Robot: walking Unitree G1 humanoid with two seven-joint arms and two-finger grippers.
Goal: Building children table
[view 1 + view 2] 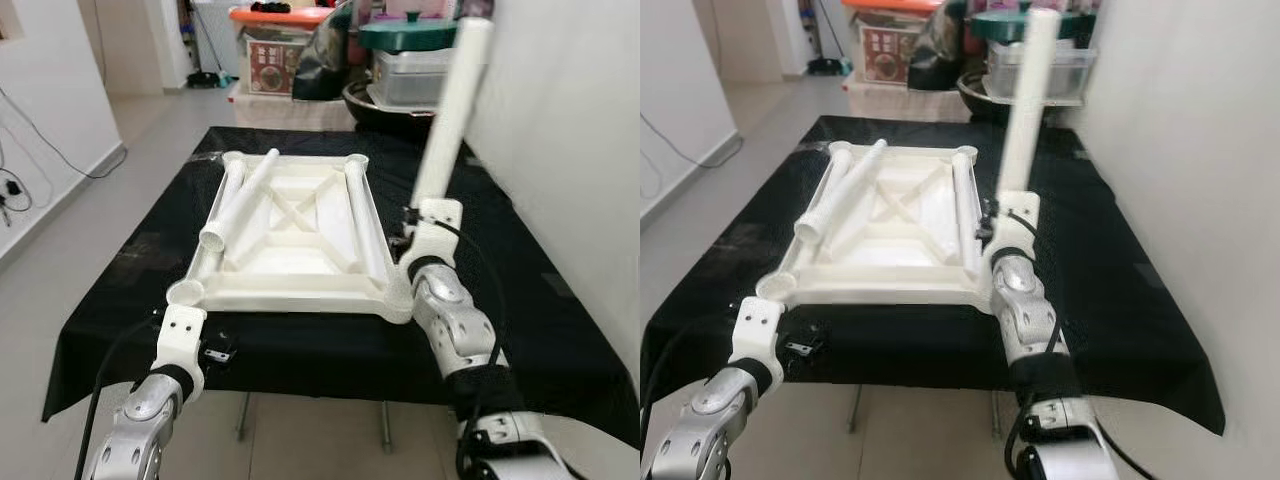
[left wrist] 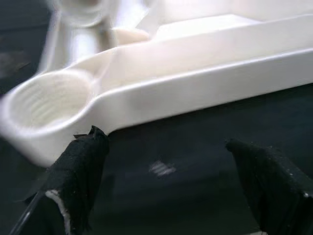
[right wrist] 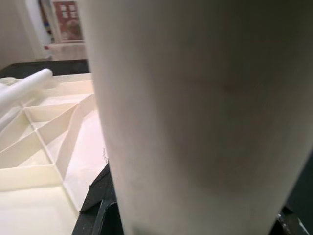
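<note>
A white children's tabletop [image 1: 290, 293] lies upside down on a table with a black cloth [image 1: 560, 330]. Two loose white legs [image 1: 245, 198] lie across its left side, and a third leg [image 1: 366, 210] lies along its right side. My right gripper [image 1: 413, 222] is shut on a fourth leg [image 1: 452, 120] and holds it upright, slightly tilted, by the tabletop's right edge. The leg's lower end is hidden behind my wrist. My left gripper [image 2: 164, 142] is open just in front of the near left corner socket [image 2: 46, 105], touching nothing.
Behind the table stand stacked plastic boxes [image 1: 270, 45], a dark bag [image 1: 325, 60] and a green-lidded container [image 1: 410, 50]. A white wall [image 1: 570, 150] runs close along the right. Open floor [image 1: 100, 220] lies to the left, with a cable [image 1: 40, 150] by the wall.
</note>
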